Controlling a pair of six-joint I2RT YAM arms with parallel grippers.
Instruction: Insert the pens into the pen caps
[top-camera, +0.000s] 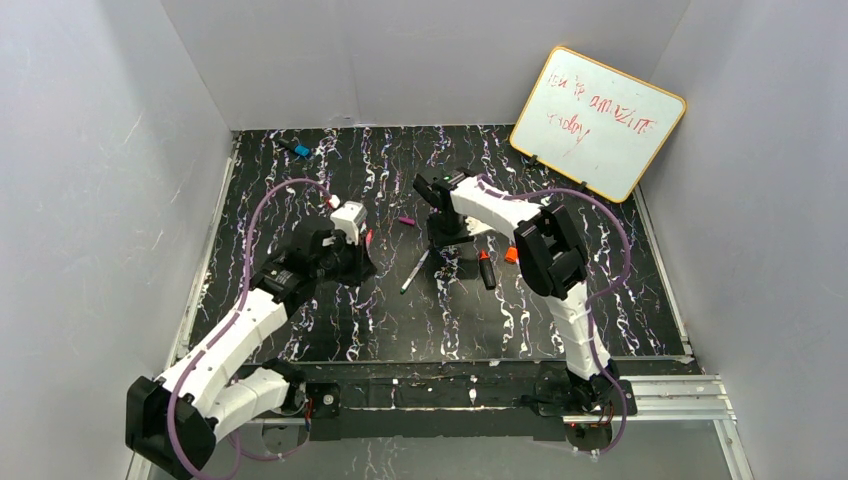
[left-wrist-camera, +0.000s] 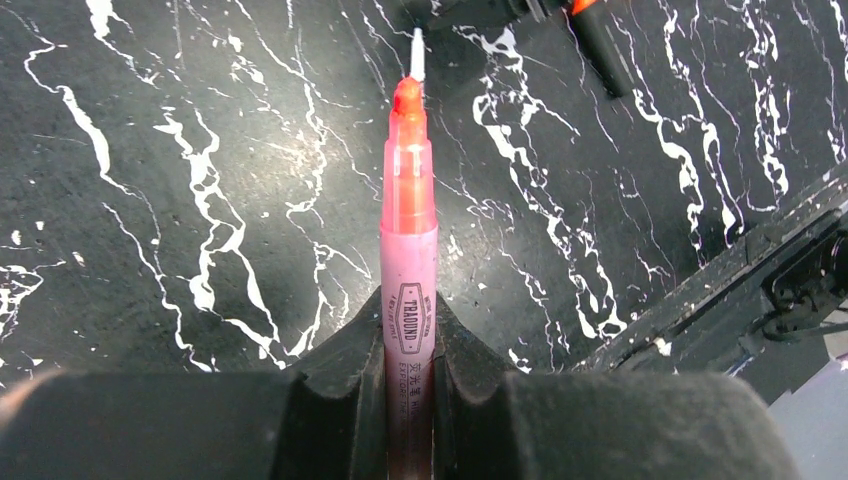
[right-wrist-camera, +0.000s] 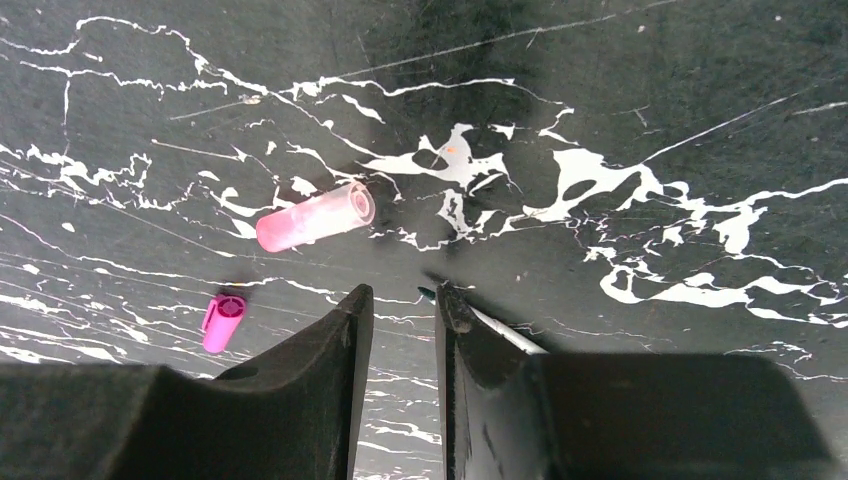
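My left gripper (left-wrist-camera: 410, 330) is shut on the slim pink pen (left-wrist-camera: 410, 230), whose orange-red tip points away over the mat; in the top view the left gripper (top-camera: 360, 245) sits left of centre. My right gripper (right-wrist-camera: 400, 300) hangs low over the mat, its jaws narrowly open with nothing between them. The pale pink cap (right-wrist-camera: 315, 217) lies just ahead and left of it, the magenta cap (right-wrist-camera: 222, 322) further left. The white pen (right-wrist-camera: 490, 328) lies beneath the right finger. The black marker (top-camera: 487, 268) and orange cap (top-camera: 511, 254) lie right of centre.
A whiteboard (top-camera: 598, 120) leans at the back right. A small black piece with a blue end (top-camera: 297, 149) lies at the back left. Grey walls close in the black marbled mat (top-camera: 330, 320) on three sides.
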